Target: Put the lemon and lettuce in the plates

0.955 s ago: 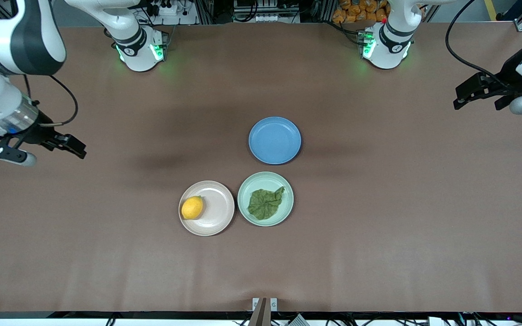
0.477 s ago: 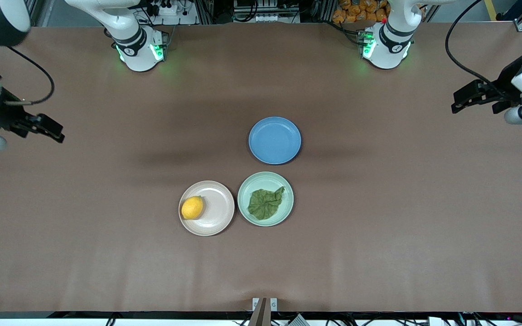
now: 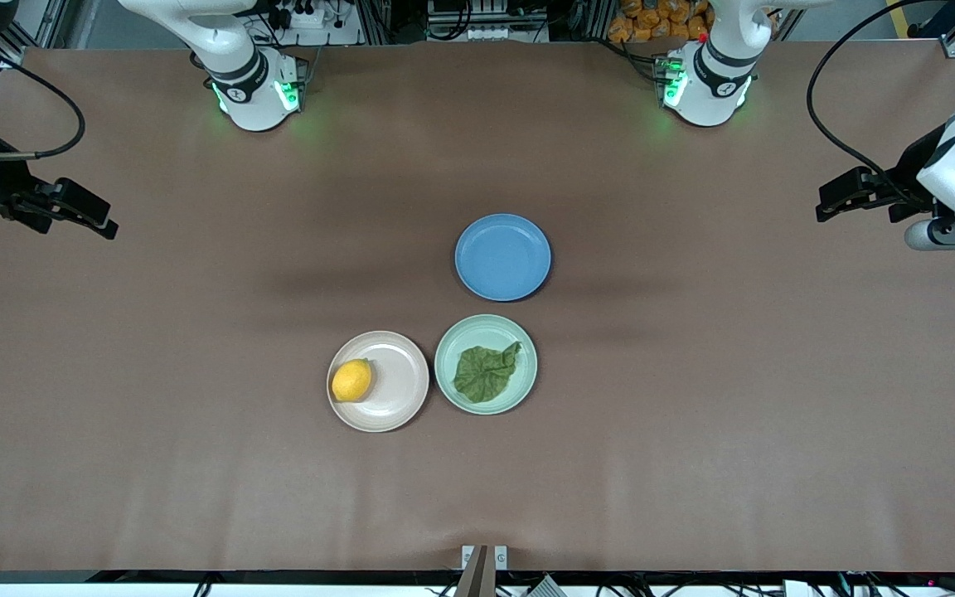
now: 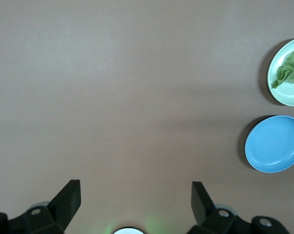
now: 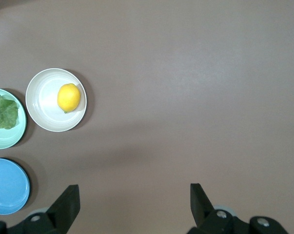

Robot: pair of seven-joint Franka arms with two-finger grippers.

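- Table (image 3: pixel 693 431): brown mat, both arm bases along the edge farthest from front cam.
- Right arm: reaches out over its own end of table, up in the air. Right gripper (image 3: pixel 88 217) over bare mat, well apart from the plates. Right wrist view shows both fingers (image 5: pixel 66 202) spread wide, nothing between them; released.
- Left arm: same pose at its own end. Left gripper (image 3: pixel 838 199) over bare mat, well apart from everything. Left wrist view: fingers (image 4: pixel 68 195) wide apart, empty; released.
- Blue plate (image 3: pixel 502 256): mid-table, empty, farther from front cam than the other two.
- Beige-pink plate (image 3: pixel 399 390): nearer front cam, toward right arm's end; sits just beside mint green plate (image 3: pixel 448 365), rims nearly touching.
- Mint green plate lies just beside blue plate too, nearer front cam.
- Lettuce (image 3: pixel 484 371): wrinkly dark green leaf, lies flat in mint green plate, fully inside rim, covers approx. half of it.
- Lemon (image 3: pixel 351 381): yellow, in beige-pink plate, off-centre, at the rim side toward right arm's end.
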